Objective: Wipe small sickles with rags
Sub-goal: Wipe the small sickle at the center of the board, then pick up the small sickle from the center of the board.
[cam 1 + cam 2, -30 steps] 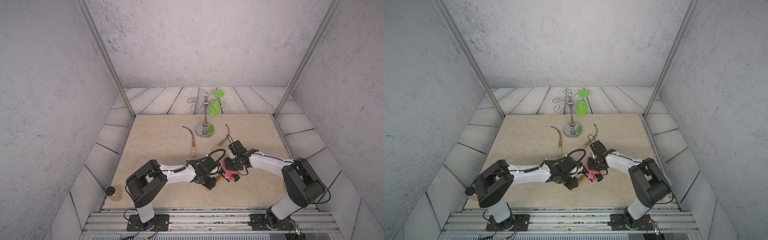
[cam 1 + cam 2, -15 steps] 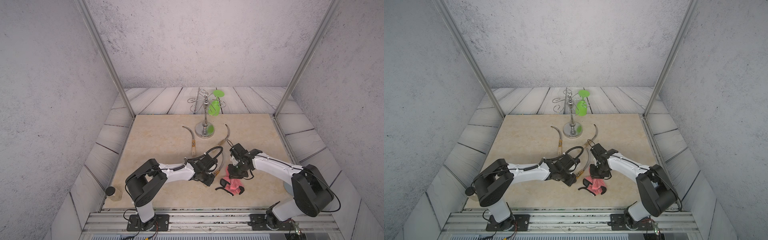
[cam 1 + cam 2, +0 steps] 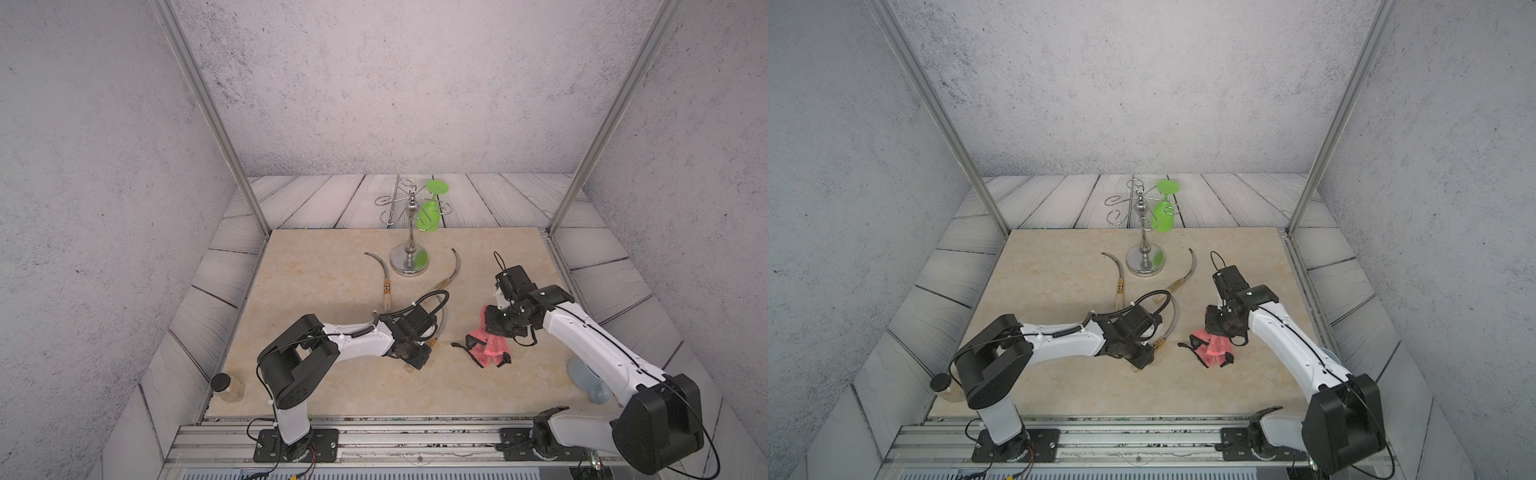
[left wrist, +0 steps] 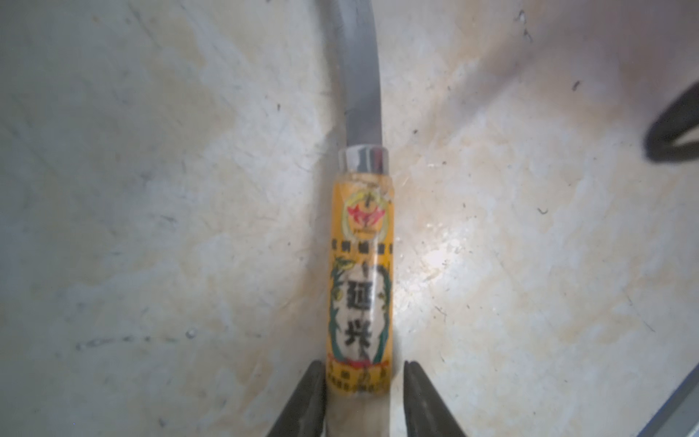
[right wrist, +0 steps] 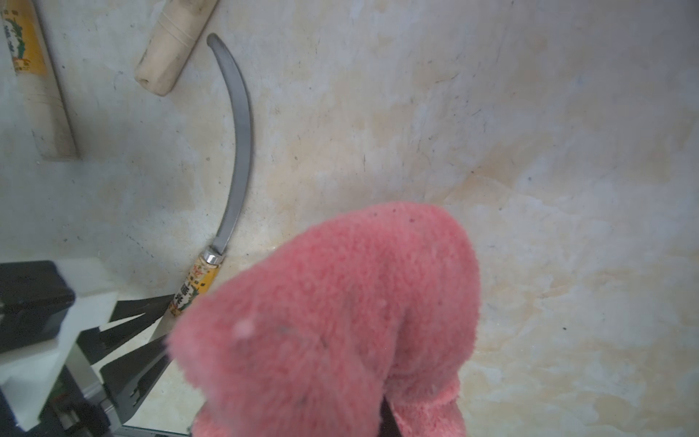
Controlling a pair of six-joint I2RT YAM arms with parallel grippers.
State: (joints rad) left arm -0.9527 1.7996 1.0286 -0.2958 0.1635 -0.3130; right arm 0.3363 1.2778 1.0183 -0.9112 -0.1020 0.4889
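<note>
Left gripper (image 4: 365, 374): jaws slightly parted, straddling the pale wooden handle of the yellow-labelled, grey-bladed sickle (image 4: 361, 265). There's a small gap on one side, so it isn't clamped. That sickle lies flat near the centre of the beige stone-look table (image 3: 324, 270). Right gripper (image 3: 492, 330): closed on the pink terry rag (image 3: 492, 348), whose lower end and black strap hang above the table right of the sickle. Second sickle (image 3: 384, 276) lies left of the chrome wire-armed stand (image 3: 409, 259), third sickle (image 3: 453, 270) right of it.

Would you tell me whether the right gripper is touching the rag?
Touching. The right wrist view shows the rag bunched up in the right gripper, with a dark finger against its lower edge.
</note>
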